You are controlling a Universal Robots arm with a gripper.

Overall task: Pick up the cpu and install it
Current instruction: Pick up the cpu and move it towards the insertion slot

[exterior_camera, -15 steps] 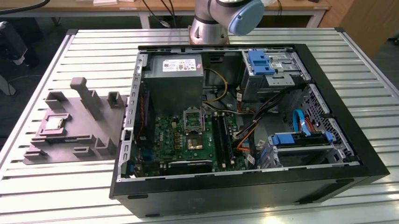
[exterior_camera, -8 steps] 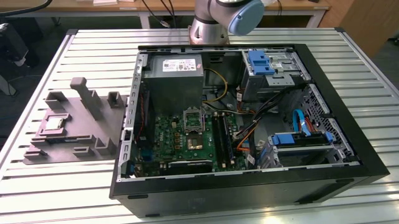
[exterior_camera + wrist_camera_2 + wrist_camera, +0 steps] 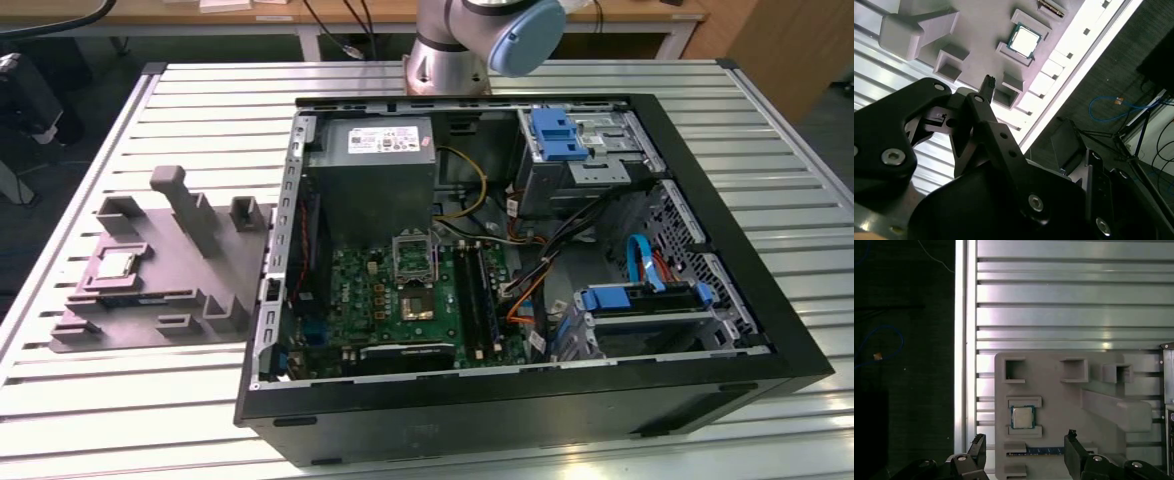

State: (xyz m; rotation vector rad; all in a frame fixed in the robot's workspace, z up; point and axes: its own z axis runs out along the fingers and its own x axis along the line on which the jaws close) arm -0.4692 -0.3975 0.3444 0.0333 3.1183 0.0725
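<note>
Cpu location: the cpu (image 3: 1023, 417) lies flat, pale metal top up, in a shallow square recess of the grey tray (image 3: 1064, 395). In the exterior view the cpu (image 3: 114, 263) sits toward the side of the tray (image 3: 200, 265) farthest from the computer case (image 3: 534, 250).

Cpu handling (judged): light, stiff and thin. The metal top looks smooth, so it is likely slippery under flat pads. The underside contacts should be treated as fragile, so avoid tilting or dragging.

Cpu hold points (judged): take two opposite side edges. Two sides are flanked by raised tray ledges, and the other two sides appear free, so the free sides give the better access.

Cpu relative to jaws: in the first wrist view the cpu lies within the span between the two jaw tips and clear of both. No contact is made. In the second wrist view the cpu (image 3: 1024, 41) is likewise well apart from the jaws.

Jaw state: spread wide and holding nothing.

Tray contents: a thin blue board strip (image 3: 1039, 452) lies in a slot next to the cpu recess.

Tray support: the tray rests on the slatted metal surface (image 3: 174, 400).

Computer case: stands open just beside the tray, at the exterior view's right, with the socket (image 3: 414, 250) on its board exposed.
</note>
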